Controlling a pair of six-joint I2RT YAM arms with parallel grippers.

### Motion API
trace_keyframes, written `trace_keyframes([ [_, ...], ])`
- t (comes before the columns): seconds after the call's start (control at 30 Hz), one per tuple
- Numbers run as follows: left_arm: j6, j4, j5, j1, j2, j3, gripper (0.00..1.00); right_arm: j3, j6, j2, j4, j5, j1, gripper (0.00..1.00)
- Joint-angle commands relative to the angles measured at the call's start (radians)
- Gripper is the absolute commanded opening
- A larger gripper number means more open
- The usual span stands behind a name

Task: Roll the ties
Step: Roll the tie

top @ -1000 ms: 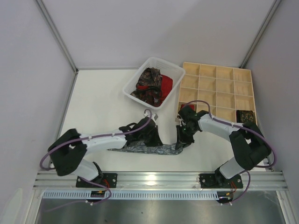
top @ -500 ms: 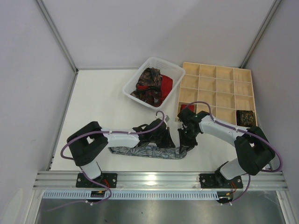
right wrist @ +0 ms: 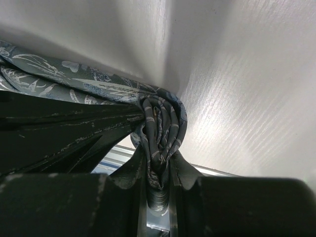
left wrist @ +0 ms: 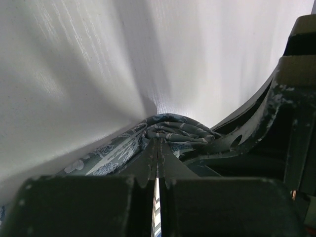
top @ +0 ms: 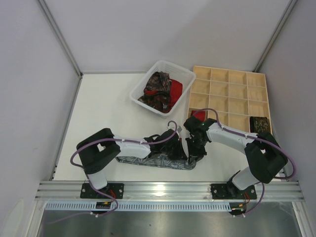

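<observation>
A grey patterned tie point(top: 148, 162) lies flat along the table's near edge, its right end rolled up. My right gripper point(top: 193, 157) is shut on that small roll point(right wrist: 160, 123), which fills the gap between its fingers point(right wrist: 159, 160). My left gripper point(top: 181, 150) sits just left of the roll. It is shut, fingertips point(left wrist: 158, 144) together and touching the bunched fabric point(left wrist: 170, 129). Maroon paisley and red ties point(top: 160, 91) lie heaped in the white basket point(top: 183, 75). In the wooden tray are a red roll point(top: 198, 114) and a dark roll point(top: 260, 123).
The wooden grid tray point(top: 229, 94) stands at the back right, close behind my right wrist. The basket sits just left of it. The metal rail point(top: 168, 188) with both arm bases runs along the near edge, a little below the tie.
My left gripper has slid right along the tie until it sits beside the right gripper. The right gripper has shifted slightly toward the near edge, still holding the rolled end.
</observation>
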Motion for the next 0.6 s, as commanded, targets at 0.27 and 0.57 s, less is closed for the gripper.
trace_keyframes([
  [0.27,-0.006,-0.059,-0.099,-0.040,-0.153,-0.033,0.01,0.013,0.014,-0.008,0.054,0.035,0.013,0.00],
  [0.57,-0.024,-0.031,-0.050,-0.066,-0.107,-0.027,0.00,0.010,0.028,-0.028,0.080,0.016,0.002,0.00],
])
